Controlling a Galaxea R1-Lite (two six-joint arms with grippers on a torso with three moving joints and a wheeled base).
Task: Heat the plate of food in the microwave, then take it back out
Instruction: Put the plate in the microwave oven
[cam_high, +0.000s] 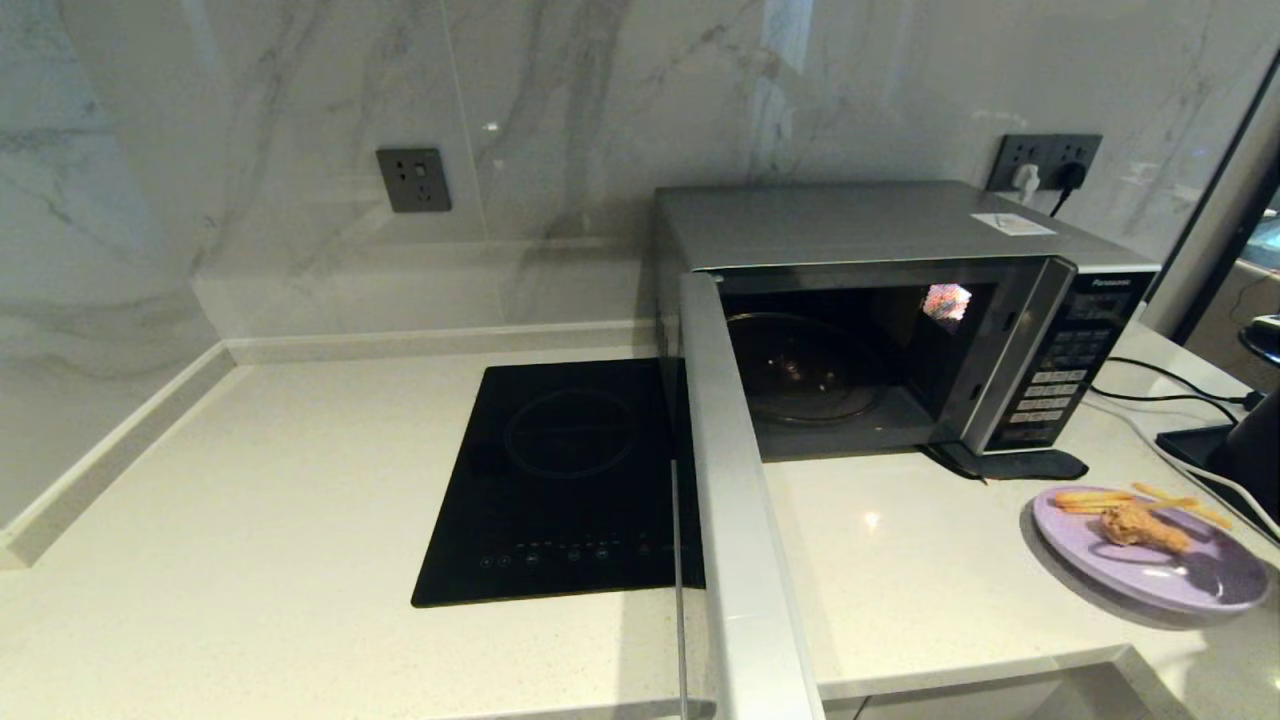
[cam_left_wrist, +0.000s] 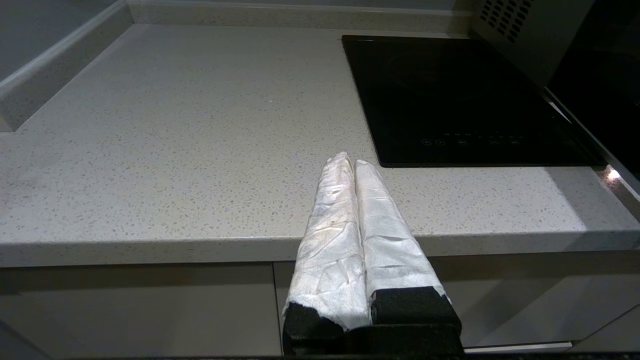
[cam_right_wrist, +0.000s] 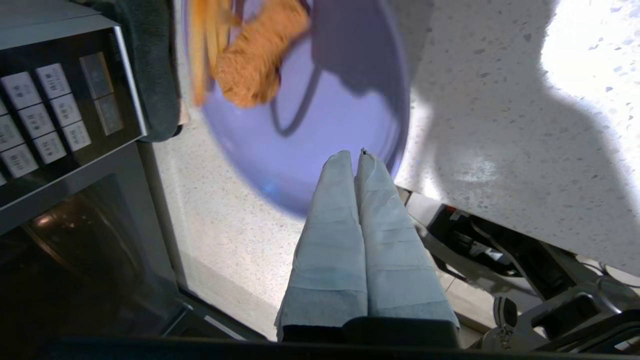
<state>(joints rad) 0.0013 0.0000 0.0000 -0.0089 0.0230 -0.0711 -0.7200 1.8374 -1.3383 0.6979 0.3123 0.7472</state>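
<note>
Loading step: right gripper (cam_right_wrist: 356, 159) fingers pressed together, above plate of food (cam_right_wrist: 320, 130) rim; next, microwave (cam_right_wrist: 65, 115) open cavity beside.

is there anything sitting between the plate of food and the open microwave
Nothing visible does. The plate of food sits on the counter right of the microwave, whose door hangs open; the bare counter lies before the cavity.
</note>
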